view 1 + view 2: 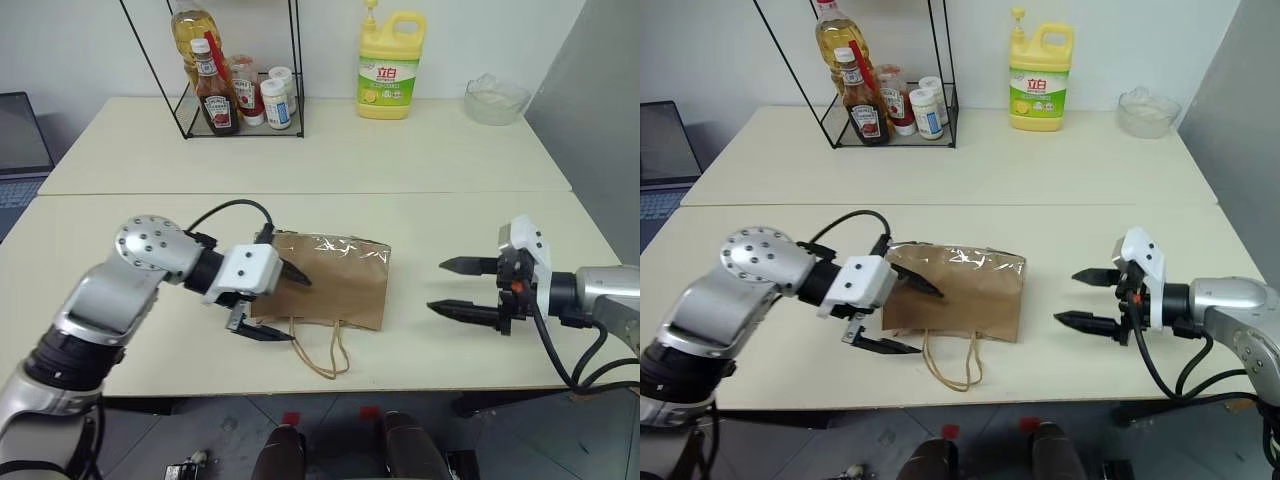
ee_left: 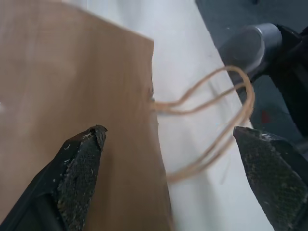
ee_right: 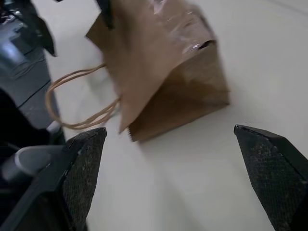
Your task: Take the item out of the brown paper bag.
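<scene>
1. Cream tabletop carries a brown paper bag lying flat at centre, its cord handles trailing toward 6 o'clock.
2. Left hand, fingers spread wide, straddles the bag's 6 o'clock edge.
3. Right hand, wide and empty, hovers at 3 o'clock, apart from the bag.
4. Bag's contents cannot be seen.
</scene>
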Motion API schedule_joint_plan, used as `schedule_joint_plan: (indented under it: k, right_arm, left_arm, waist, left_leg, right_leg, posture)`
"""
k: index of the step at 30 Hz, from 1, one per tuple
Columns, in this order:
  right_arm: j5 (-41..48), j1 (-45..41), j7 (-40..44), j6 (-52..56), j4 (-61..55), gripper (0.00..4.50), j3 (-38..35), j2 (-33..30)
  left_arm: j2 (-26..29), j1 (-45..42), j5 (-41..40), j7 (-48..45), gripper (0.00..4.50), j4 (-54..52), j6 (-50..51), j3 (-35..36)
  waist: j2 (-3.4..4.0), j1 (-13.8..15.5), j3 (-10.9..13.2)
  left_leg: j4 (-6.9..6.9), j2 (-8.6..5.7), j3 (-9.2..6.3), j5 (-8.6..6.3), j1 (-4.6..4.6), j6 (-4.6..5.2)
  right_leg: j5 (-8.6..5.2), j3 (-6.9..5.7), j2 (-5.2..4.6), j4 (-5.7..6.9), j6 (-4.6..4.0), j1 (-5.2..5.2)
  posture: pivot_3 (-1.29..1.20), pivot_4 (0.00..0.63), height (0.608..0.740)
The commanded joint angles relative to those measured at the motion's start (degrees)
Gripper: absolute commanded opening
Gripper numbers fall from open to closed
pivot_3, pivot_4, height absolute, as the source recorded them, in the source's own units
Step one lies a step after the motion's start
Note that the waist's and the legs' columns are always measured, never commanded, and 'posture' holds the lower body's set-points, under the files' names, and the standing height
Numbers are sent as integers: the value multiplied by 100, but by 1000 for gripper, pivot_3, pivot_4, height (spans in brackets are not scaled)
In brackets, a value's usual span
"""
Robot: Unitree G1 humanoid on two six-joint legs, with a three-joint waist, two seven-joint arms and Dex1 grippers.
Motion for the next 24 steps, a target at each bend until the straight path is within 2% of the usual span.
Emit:
schedule_joint_plan:
  k: [1, 6, 13, 24]
  right_arm:
    - [312, 190, 113, 127, -431, 4473, -56, -146]
    - [435, 283, -1, 145, -583, 4473, -5, -129]
    - [369, 285, -96, 32, -525, 4473, 137, -55]
    - [348, 200, -150, -66, -363, 4473, 196, -51]
  left_arm:
    - [-217, -62, 277, 144, 4500, 261, -719, -23]
    - [-246, -16, 469, -21, 4500, 518, -1316, -93]
    - [-60, 41, 429, -303, 4500, 582, -1465, -45]
    - [-274, 186, 604, -68, 4500, 599, -1606, -146]
  waist:
    - [0, 8, 0]
    - [0, 10, 0]
    - [0, 10, 0]
    - [0, 10, 0]
  left_leg:
    - [0, 0, 0, 0, 2, 0]
    - [2, -1, 1, 0, 1, 0]
    - [1, -1, -2, 0, 1, 0]
    - [2, -1, -2, 0, 1, 1]
  right_leg:
    - [0, 0, 0, 1, 0, 0]
    - [0, 1, 0, 0, 0, 0]
    - [0, -1, 0, 1, 0, 1]
    - [0, -1, 0, 1, 0, 1]
  posture:
    - [0, 150, 740]
    - [0, 150, 740]
    - [0, 150, 740]
    - [0, 150, 740]
